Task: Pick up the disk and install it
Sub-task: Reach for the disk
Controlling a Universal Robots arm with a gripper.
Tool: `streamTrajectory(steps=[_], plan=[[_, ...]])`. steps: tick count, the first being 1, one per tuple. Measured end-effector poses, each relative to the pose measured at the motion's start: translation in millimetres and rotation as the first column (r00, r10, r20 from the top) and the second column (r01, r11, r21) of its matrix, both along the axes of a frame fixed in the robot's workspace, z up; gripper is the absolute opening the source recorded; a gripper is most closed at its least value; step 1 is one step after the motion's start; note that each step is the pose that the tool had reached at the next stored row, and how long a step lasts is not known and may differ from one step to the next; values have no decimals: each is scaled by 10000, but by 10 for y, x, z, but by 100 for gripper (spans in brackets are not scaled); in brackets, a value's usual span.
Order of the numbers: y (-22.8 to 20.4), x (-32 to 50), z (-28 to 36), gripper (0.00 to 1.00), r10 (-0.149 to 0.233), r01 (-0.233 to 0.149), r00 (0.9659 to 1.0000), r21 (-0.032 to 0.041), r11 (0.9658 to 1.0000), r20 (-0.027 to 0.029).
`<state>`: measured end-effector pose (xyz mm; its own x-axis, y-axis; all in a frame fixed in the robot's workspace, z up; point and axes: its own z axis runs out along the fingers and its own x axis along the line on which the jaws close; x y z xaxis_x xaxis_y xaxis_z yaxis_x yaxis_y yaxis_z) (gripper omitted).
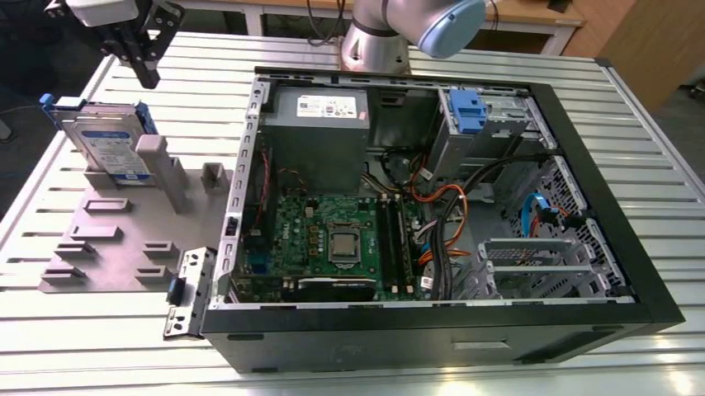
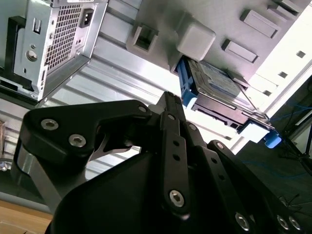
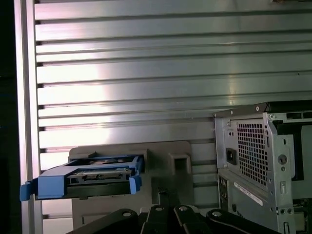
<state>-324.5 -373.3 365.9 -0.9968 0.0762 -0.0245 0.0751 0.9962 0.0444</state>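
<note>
Disk stood on edge in a grey holder, not yet taken up

It is carried upright in a slot of the grey holder on the slatted desk, to the exterior view's left of the opened computer case. Its labelled face is exposed and it is framed by a blue bracket. It is judged to be stiff, dense for its bulk and easily harmed by a knock. The metal faces are likely to be smooth, and the plastic bracket may give if it alone is squeezed. A hold across the two flat faces at the free upper edge, near its middle, is judged soundest. The pincer is seen near that upper edge, apart from it, with its fingers drawn together on nothing.
</note>
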Motion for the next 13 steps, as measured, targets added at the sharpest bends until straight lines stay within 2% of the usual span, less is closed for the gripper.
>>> streamTrajectory(steps=[13], plan=[[11, -206, -42, 11, 0, 0, 10000, 0, 10000, 0]])
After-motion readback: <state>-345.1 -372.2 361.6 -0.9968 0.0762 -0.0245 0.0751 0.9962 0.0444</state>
